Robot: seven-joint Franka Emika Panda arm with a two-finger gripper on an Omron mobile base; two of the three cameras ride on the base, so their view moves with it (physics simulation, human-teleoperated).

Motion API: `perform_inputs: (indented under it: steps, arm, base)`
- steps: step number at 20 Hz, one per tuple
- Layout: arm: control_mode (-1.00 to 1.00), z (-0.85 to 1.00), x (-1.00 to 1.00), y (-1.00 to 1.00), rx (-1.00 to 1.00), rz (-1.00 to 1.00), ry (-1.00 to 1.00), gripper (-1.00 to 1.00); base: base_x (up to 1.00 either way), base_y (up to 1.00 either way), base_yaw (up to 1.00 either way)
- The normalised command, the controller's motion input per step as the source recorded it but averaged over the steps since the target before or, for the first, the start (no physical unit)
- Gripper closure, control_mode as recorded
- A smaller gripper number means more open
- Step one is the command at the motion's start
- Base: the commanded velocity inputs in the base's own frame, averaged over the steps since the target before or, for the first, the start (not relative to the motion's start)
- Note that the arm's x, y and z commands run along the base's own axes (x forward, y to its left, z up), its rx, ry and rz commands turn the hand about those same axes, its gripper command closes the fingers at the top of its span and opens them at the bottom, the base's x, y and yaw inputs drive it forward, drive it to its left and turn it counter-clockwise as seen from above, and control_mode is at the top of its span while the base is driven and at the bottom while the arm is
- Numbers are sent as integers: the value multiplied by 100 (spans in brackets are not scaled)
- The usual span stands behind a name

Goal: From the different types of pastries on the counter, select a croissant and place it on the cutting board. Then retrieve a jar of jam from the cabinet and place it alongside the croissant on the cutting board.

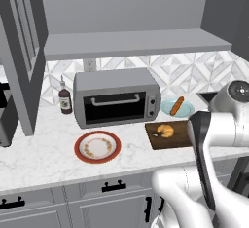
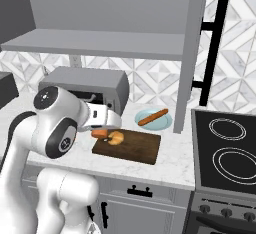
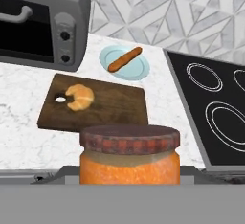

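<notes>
The marbled surface (image 1: 44,149) carries everything, with the grey cabinet (image 1: 131,42) and its long shelf above it and a black stove top (image 2: 227,148) to the right. At the back stands a silver toaster oven (image 1: 116,98), a dark bottle (image 1: 65,100) just beside its left end. In front of the oven lies a round red-rimmed plate (image 1: 97,147). To the right of the plate lies the dark wooden cutting board (image 3: 110,106), its long axis running left to right along the surface, its small hole near the left edge. The croissant (image 3: 80,97) lies on the board's left part, just beside the hole, its curled ends pointing toward the hole. Behind the board a pale blue dish (image 3: 125,62) holds the stick-shaped pastry (image 3: 124,59), which lies slantwise, its far end pointing toward the back right. The jar of jam (image 3: 129,156) stands upright in the pincer (image 2: 102,128), which is clamped on it; the jar hangs in the air on the near side of the board, away from the croissant, lid up.
</notes>
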Motion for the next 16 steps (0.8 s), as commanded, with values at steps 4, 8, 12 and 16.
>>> perform_inputs:
  steps: [4,8,12,16]
  arm:
    - [-100,-100,19,0,-3,2,-25,100]
    - [-100,-100,1,0,-3,2,-26,100]
    - [-100,-100,4,0,-12,2,-36,100]
    - [-100,-100,18,0,-19,3,-40,100]
  base:
    - [0,0,0]
    - [0,0,0]
    - [0,0,0]
    - [0,0,0]
